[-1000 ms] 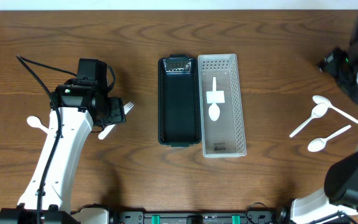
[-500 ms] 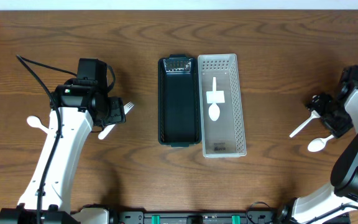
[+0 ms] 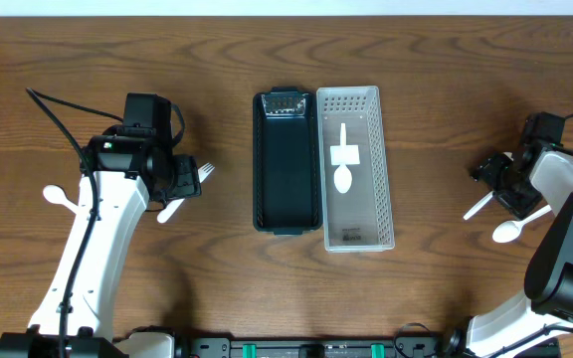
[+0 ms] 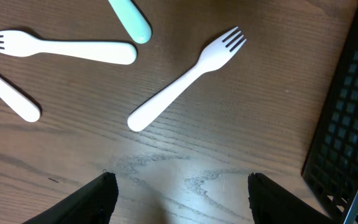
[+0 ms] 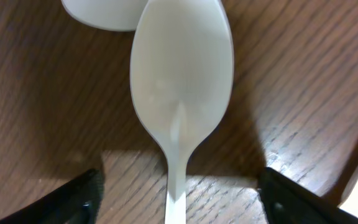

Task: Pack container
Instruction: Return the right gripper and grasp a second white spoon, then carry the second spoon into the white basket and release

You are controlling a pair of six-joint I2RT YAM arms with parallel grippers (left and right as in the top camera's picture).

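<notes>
Underneath it all, the desk (image 3: 446,60): showing brown wood grain, carrying everything listed here.
Left arm (image 3: 107,229): reaching in from the near edge, hanging over the cutlery left of the dark tray.
Right arm (image 3: 557,177): bending in from the right edge, hovering low over the cutlery there, well apart from both bins.
Dark tray (image 3: 286,189): lying lengthwise at the middle of the desk, holding nothing visible, touching the pale container along one long side.
Pale container (image 3: 358,227): sitting just right of the dark tray, showing perforated walls, holding one spoon.
Left jaws: standing spread wide, gripping nothing, both tips showing at the bottom of the wrist view with bare wood between them.
Right jaws: standing spread, one tip on either side of the loose spoon's handle, closing on it.
Packed spoon (image 3: 343,164): lying lengthwise inside the pale container, bowl toward the near end.
Loose spoon (image 5: 180,81): lying flat on the desk, handle running down between the right jaws.
Second spoon (image 5: 104,12): showing only its bowl edge, just beside the loose spoon's bowl.
Nearest fork (image 4: 185,81): lying at a slant ahead of the left jaws, tines pointing toward the dark tray.
Second fork (image 4: 67,50): lying beyond it, tines pointing the opposite way.
Mint handle (image 4: 131,18): poking in from the top edge, near both forks.
</notes>
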